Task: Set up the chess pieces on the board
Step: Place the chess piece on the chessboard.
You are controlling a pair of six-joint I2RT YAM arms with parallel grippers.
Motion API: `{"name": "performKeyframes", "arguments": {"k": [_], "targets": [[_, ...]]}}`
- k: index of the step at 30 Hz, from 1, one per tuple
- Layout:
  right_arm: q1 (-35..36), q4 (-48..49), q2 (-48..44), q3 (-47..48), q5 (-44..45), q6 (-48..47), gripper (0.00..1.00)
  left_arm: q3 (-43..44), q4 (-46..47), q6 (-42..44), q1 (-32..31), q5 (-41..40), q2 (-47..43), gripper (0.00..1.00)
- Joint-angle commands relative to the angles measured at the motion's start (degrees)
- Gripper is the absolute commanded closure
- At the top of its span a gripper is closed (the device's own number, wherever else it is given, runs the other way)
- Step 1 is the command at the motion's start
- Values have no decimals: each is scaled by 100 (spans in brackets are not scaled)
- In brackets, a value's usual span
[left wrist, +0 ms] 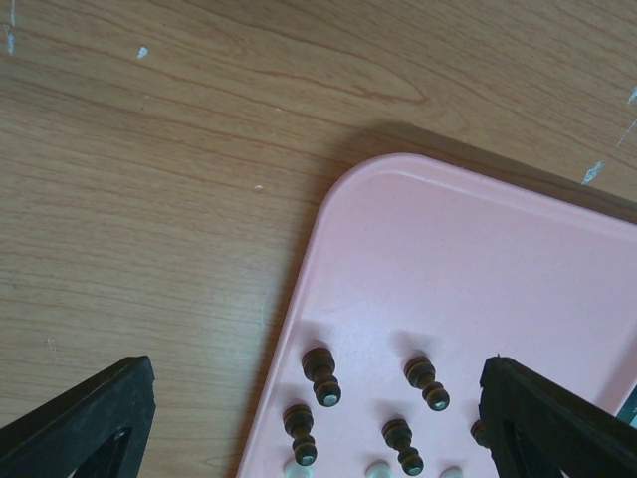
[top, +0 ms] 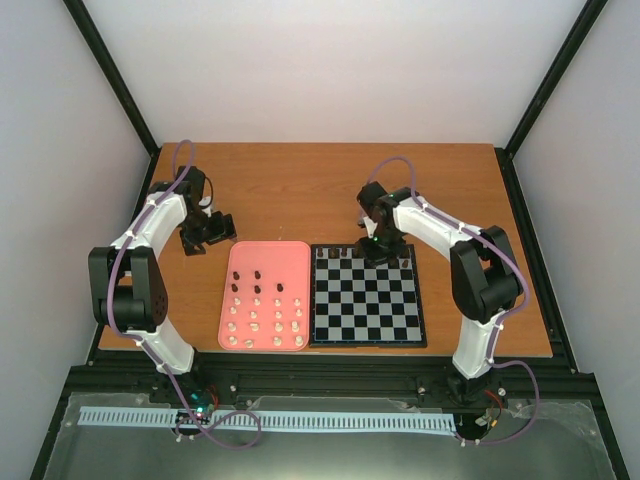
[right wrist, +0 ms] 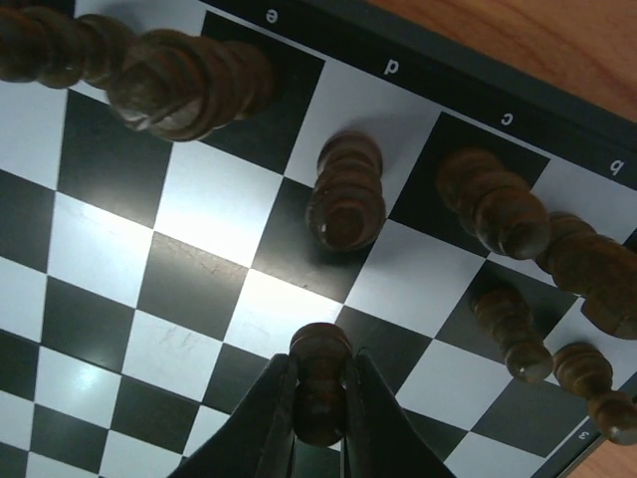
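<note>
Pink tray (top: pixel 272 252) holds dark, cream chess pieces (left wrist: pixel 321 375); left gripper (left wrist: pixel 317 398) open; right gripper (right wrist: pixel 320 398) clamps dark piece (right wrist: pixel 320 349) over board (top: pixel 366 300)

The left arm (top: pixel 150 222) and right arm (top: pixel 430 222) are alike: white tubular links between bulky black joint housings. A thin purple cable (top: pixel 392 160) loops along each from base to wrist. The left fingers (left wrist: pixel 95 418) are matt black wedges with triangular cut-outs. The right fingers (right wrist: pixel 269 418) are dark, slim and tapered.
</note>
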Motion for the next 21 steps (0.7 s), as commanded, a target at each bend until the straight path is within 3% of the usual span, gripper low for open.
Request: {"name": "performKeyframes", "arguments": {"k": [1,21], "targets": [[-127,220,-127,-92,307,-63,97,40,7,61,-1,-31,-31,0],[-338,552,156,-205,358,-138,97,146,-37,72,-1,-76,97,0]]}}
